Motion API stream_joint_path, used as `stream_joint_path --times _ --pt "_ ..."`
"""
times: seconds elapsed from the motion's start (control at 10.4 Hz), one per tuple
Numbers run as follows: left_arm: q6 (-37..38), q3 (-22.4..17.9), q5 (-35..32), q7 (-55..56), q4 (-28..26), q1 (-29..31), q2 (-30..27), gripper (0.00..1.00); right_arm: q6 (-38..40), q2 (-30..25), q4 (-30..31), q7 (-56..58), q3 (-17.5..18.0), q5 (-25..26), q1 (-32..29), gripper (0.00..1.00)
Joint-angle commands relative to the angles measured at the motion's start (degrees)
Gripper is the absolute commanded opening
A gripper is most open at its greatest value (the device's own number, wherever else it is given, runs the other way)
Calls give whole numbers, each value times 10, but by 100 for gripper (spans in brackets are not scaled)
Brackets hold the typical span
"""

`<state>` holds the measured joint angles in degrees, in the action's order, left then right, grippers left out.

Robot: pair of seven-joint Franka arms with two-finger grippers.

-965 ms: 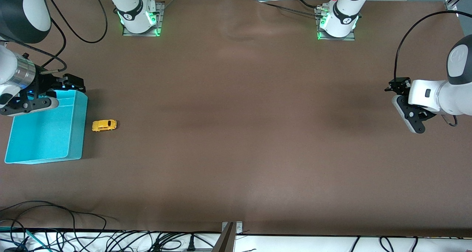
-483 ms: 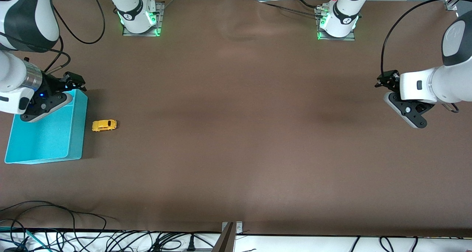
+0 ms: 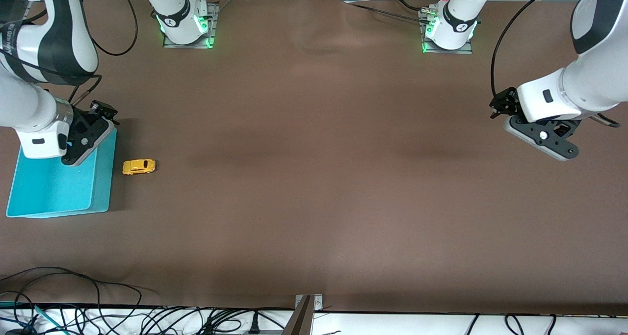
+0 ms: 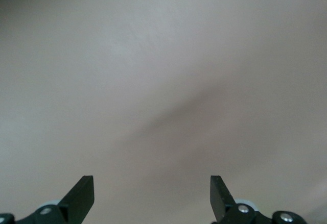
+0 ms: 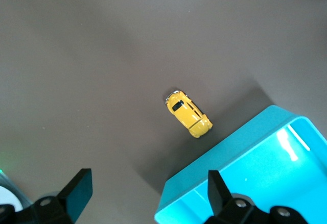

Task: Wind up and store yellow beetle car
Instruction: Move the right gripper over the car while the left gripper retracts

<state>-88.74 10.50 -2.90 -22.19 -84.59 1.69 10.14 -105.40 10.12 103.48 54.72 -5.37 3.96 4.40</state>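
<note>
The yellow beetle car (image 3: 139,166) stands on the brown table beside the turquoise bin (image 3: 102,178), toward the right arm's end. It also shows in the right wrist view (image 5: 188,113), next to the bin's wall (image 5: 219,175). My right gripper (image 3: 83,140) hangs over the bin's corner that lies nearest the bases, close to the car; it is open and empty (image 5: 148,183). My left gripper (image 3: 543,139) is open and empty over bare table at the left arm's end, with only tabletop between its fingertips (image 4: 152,188).
The bin holds nothing that I can see. Both arm bases (image 3: 185,26) (image 3: 449,31) stand along the table's edge farthest from the front camera. Cables (image 3: 73,315) lie off the edge nearest that camera. The tabletop is smooth near the bases.
My right gripper has swung across the bin toward the car and turned to face down. My left gripper has shifted a little toward the table's middle and turned.
</note>
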Motion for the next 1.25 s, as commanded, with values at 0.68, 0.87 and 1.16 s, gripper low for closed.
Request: stream_joint_path --times 0.68,0.87,1.16 --pt "-49 -63 56 174 -150 -34 -132 100 -243 -3 180 223 -47 -32 -4 100" --pt "-47 -62 57 179 -138 -36 -126 100 -302 8 209 272 -52 -52 -5 100" --pt "-42 -62 57 190 -138 -36 -126 100 -338 58 210 387 -52 -133 -36 100"
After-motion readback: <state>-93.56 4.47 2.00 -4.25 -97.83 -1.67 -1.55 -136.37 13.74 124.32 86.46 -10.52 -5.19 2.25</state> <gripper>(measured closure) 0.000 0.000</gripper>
